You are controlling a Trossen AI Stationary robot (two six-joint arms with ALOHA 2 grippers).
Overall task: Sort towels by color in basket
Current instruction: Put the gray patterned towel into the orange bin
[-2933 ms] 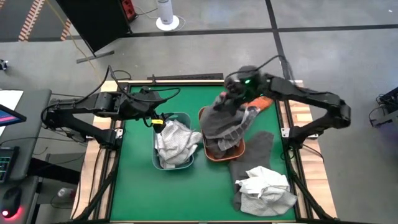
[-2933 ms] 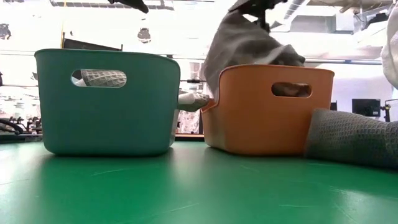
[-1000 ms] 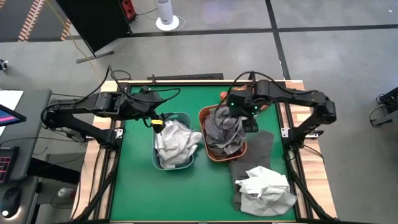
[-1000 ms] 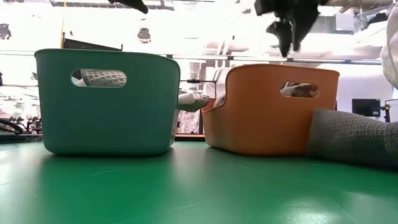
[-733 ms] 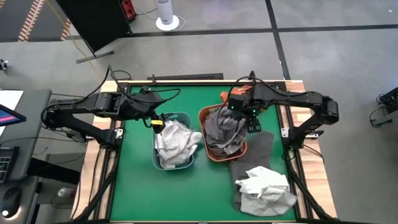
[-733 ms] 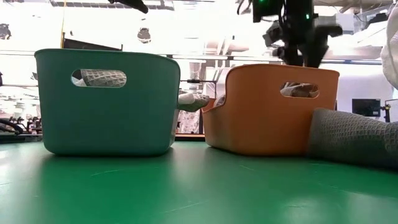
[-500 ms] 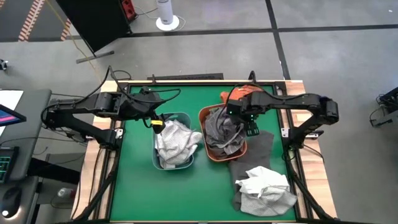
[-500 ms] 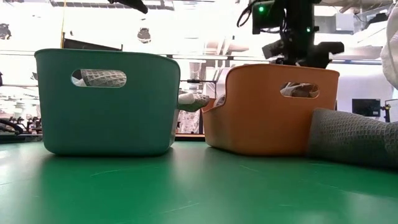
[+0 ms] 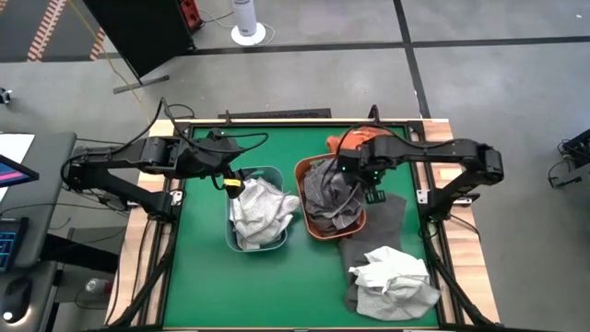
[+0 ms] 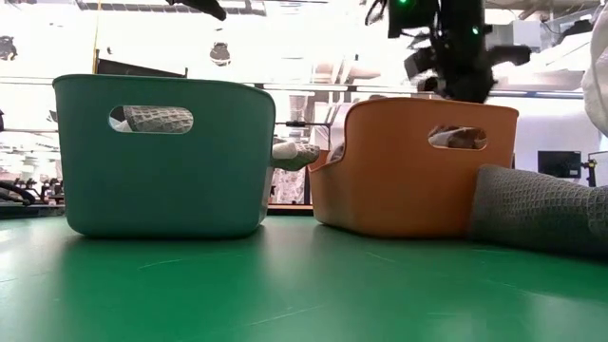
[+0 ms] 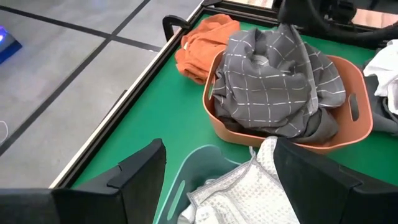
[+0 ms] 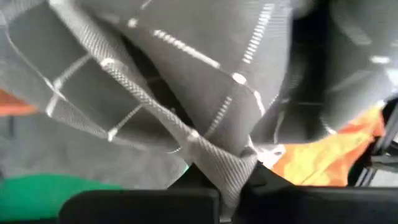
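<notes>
A dark grey checked towel (image 9: 327,189) lies heaped in the orange basket (image 9: 301,214). My right gripper (image 9: 370,190) is over that basket's right side, pointing down, shut on a fold of this towel; in the low view my right gripper (image 10: 456,81) sits just above the rim. White and light towels (image 9: 258,207) fill the teal basket (image 9: 232,242). My left gripper (image 11: 217,180) hovers open over the teal basket's far-left corner. A rust-orange towel (image 9: 358,138) lies at the far edge. A white towel (image 9: 395,275) rests on a dark grey one (image 9: 385,219). My right gripper has a raised fold (image 12: 214,158) of the dark grey checked towel between its two fingers, coming from above and pointing down. The fold is tented up toward the fingers. The remainder of the towel (image 11: 273,74) lies heaped in the orange basket.
The two baskets stand side by side mid-table. Bare green table (image 9: 198,286) lies near and left of the teal basket. The dark grey towel on the table butts against the orange basket's right wall (image 10: 532,214).
My right gripper has come down from above the orange basket to the checked towel at its right side, shifting slightly toward the near edge, then risen a little. The towel, held up over the basket before, now lies heaped in it.
</notes>
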